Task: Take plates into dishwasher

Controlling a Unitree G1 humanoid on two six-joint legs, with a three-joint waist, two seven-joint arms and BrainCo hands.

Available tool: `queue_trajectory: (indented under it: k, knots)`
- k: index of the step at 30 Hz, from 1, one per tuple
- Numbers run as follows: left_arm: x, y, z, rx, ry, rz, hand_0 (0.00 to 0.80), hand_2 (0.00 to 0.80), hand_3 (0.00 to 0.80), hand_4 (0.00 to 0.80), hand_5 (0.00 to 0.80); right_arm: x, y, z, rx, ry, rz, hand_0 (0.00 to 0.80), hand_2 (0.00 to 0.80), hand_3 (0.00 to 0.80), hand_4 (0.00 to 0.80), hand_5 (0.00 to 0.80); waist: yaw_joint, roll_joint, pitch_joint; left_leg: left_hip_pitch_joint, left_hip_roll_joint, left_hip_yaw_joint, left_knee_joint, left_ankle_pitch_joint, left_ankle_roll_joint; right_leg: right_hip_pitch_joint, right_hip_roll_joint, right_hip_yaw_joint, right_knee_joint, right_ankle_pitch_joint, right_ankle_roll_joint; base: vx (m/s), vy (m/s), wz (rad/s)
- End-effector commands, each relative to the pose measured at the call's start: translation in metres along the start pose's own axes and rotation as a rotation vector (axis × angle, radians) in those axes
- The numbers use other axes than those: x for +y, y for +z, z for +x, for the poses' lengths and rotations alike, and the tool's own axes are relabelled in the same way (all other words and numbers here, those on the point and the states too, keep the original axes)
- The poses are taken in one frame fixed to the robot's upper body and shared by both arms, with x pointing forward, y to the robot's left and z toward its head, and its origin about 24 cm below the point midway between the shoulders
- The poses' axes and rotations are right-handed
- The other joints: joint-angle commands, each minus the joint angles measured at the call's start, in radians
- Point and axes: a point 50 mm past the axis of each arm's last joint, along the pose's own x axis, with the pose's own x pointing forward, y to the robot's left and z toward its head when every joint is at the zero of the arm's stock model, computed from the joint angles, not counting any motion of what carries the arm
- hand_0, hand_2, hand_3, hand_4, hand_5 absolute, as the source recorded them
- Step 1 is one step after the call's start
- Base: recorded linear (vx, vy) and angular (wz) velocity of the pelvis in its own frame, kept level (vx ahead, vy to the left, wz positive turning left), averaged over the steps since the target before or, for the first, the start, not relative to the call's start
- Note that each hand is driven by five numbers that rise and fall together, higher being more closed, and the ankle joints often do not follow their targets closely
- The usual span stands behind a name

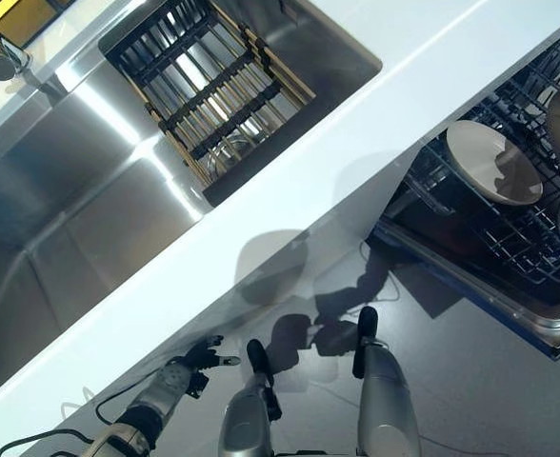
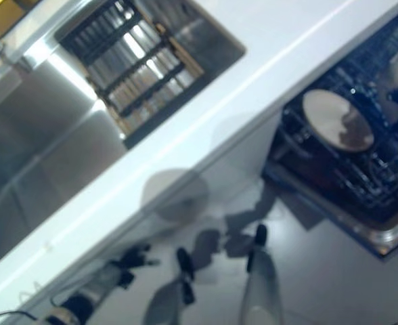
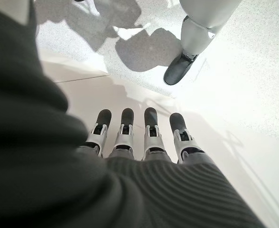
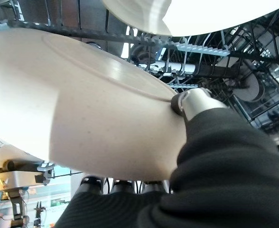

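1. The right hand [image 4: 196, 107] pinches a beige plate [image 4: 82, 109], thumb on its face and fingers behind its rim, over the dishwasher rack [image 1: 532, 243] at the far right.
2. Another plate [image 1: 492, 162] stands tilted in that rack.
3. The left hand [image 1: 204, 358] hangs low at the near left by the white counter [image 1: 290, 181], fingers straight, holding nothing.
4. A drying rack [image 1: 209, 86] sits in the steel sink [image 1: 80, 209].

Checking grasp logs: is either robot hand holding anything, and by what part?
Right robot hand pinches a cream plate at its rim, thumb on the face, fingers underneath, over the dishwasher rack. Left robot hand is open, holding nothing.
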Motion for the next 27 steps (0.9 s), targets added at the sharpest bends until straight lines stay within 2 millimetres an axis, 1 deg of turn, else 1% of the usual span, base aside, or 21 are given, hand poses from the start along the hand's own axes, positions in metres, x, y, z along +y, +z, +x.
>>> queue_trajectory:
  k: [1, 5, 12, 19, 27]
  knots:
    - [0.005, 0.005, 0.002, 0.001, 0.003, 0.054, 0.000, 0.000, 0.000, 0.000, 0.000, -0.012, 0.033, 0.003, -0.106, -0.002, -0.054, 0.800, 0.800, 0.800, 0.800, 0.800, 0.006, -0.042, 0.020, -0.072, 0.007, -0.045, 0.080, 0.042, -0.024, 0.092, -0.021, -0.065, -0.074, -0.021, -0.011, 0.000, 0.000, 0.00]
    - [0.007, 0.005, 0.001, -0.001, 0.004, 0.050, 0.000, 0.000, 0.000, 0.000, 0.000, -0.011, 0.035, 0.002, -0.125, 0.011, -0.145, 0.800, 0.800, 0.800, 0.800, 0.800, 0.009, -0.042, 0.024, -0.078, 0.005, -0.047, 0.079, 0.039, -0.022, 0.090, -0.023, -0.066, -0.072, -0.021, -0.010, -0.001, -0.013, 0.05]
    - [0.014, 0.005, -0.001, -0.002, 0.012, 0.040, 0.000, 0.000, 0.000, 0.000, 0.000, -0.013, 0.032, 0.001, -0.131, 0.017, -0.233, 0.800, 0.800, 0.800, 0.800, 0.800, 0.011, -0.051, 0.035, -0.084, 0.002, -0.051, 0.075, 0.038, -0.018, 0.085, -0.022, -0.066, -0.071, -0.016, -0.006, -0.001, -0.005, 0.01]
    - [0.019, 0.006, -0.002, -0.006, 0.024, 0.036, 0.000, 0.000, 0.000, 0.000, 0.000, -0.012, 0.025, 0.002, -0.101, 0.024, -0.265, 0.800, 0.800, 0.800, 0.800, 0.800, 0.014, -0.057, 0.044, -0.094, 0.002, -0.052, 0.076, 0.034, -0.016, 0.080, -0.024, -0.068, -0.072, -0.011, -0.001, -0.011, -0.014, 0.03]
    - [0.021, 0.009, -0.002, -0.020, 0.034, 0.030, 0.000, 0.000, 0.000, 0.000, 0.000, -0.011, 0.014, 0.005, -0.041, 0.038, -0.259, 0.800, 0.800, 0.800, 0.800, 0.800, 0.023, -0.056, 0.053, -0.104, -0.001, -0.052, 0.074, 0.035, -0.017, 0.079, -0.027, -0.077, -0.090, 0.003, 0.003, 0.000, 0.000, 0.00]
